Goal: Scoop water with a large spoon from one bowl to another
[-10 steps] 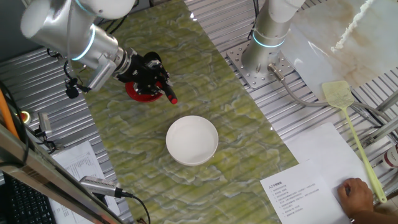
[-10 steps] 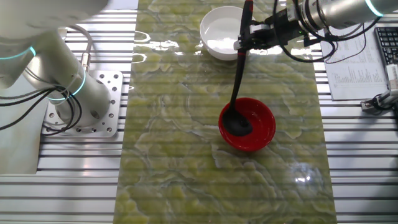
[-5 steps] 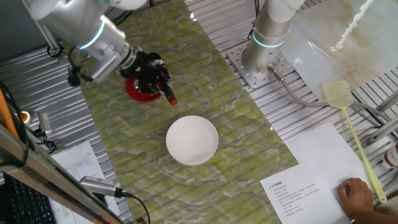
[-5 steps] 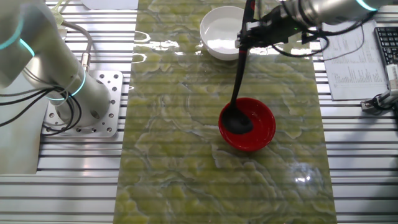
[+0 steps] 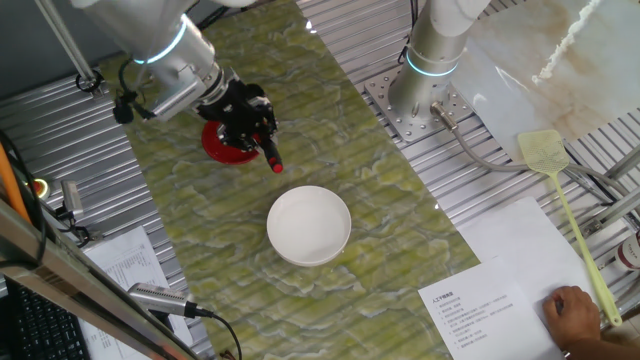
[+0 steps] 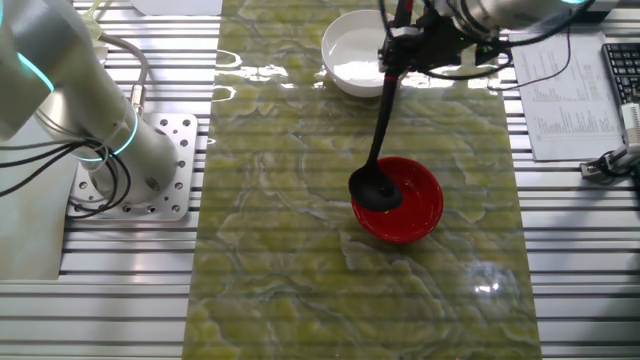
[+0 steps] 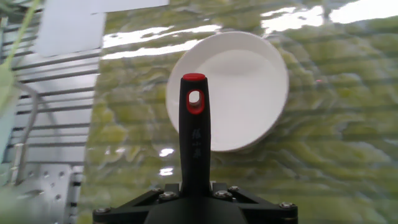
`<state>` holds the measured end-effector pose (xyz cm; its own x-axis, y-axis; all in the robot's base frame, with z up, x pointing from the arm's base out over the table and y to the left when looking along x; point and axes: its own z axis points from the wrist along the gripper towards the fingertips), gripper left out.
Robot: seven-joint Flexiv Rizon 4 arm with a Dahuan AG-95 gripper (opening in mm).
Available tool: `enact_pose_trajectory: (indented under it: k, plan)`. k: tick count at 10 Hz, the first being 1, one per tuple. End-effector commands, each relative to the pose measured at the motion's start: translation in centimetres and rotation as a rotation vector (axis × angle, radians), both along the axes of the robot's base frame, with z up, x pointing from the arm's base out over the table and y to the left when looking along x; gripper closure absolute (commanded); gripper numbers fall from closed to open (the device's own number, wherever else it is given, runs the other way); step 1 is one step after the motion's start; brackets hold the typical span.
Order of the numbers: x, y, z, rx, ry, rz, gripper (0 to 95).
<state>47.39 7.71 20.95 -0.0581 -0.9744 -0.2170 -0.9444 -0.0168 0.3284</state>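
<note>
Upper left of one fixed view: gripper [image 5: 250, 125] clamped on the large spoon [image 5: 272, 157], red handle tip poking out toward the frame centre, red bowl [image 5: 222, 146] mostly hidden behind the black gripper body. Below and right of that, near the middle of the frame: white bowl [image 5: 309, 225], upright on the green marbled mat [image 5: 340, 120], well apart from the red one. Far right edge: yellow-green fly swatter [image 5: 556, 185] lying across ribbed metal table [image 5: 520, 175] and paper sheet [image 5: 500, 270], a person's hand [image 5: 573, 312] at the lower right corner. Upper middle of the other fixed view: gripper [image 6: 405, 50] shut around the upper handle of the large spoon [image 6: 380, 130], handle slanting down and left across the mat [image 6: 280, 200] to the round black head, which is raised over the left rim of the red bowl [image 6: 415, 205], centre of frame. Water not made out in the red bowl; contents of the ladle head too dark to tell. At top centre, just behind the handle: white bowl [image 6: 350, 55], with a faint sheen inside that may be water, cannot tell for sure. Left side: grey robot base [image 6: 130, 150] bolted to the slatted table. Bottom centre of the hand view: black handle of the large spoon [image 7: 194, 143] rising straight up between the gripper parts, held fast, red tip with its hanging hole lying over the white bowl [image 7: 249, 87] in the upper middle, bowl interior plain white and bare-looking.
</note>
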Motion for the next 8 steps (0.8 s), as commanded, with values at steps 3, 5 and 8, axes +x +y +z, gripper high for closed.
enact_pose_trajectory:
  k: [3,5,8]
  plan:
    - [-0.06,0.24,-0.31,-0.002,-0.127,-0.037,95.0]
    - [-0.05,0.37,-0.45,-0.005,-0.139,-0.048,95.0]
    - [0.22,0.28,-1.00,-0.009,-0.196,-0.068,95.0]
